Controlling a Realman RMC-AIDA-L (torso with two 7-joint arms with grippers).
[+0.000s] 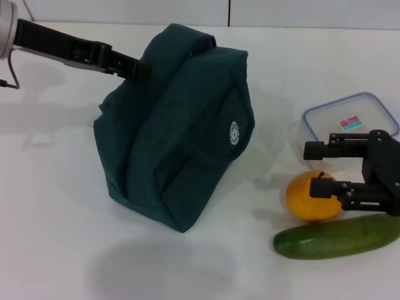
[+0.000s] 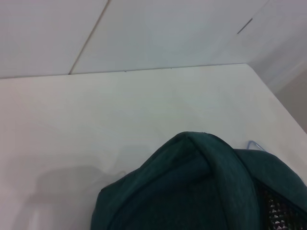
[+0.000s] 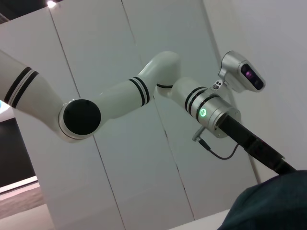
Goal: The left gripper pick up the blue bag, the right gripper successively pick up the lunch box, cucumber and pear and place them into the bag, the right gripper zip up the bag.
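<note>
The blue bag is a dark teal fabric bag that stands tilted on the white table, casting a shadow below it. My left gripper reaches in from the upper left and is closing on the bag's top edge. Its fingertips are buried in the fabric. The bag's top fills the lower part of the left wrist view. My right gripper hovers open at the right. Its far finger is over the lunch box and its near finger is over the pear. The cucumber lies in front of the pear.
The white table stretches left of and in front of the bag. A white wall stands behind it. In the right wrist view, the left arm's silver wrist with its green ring leads down to the bag's corner.
</note>
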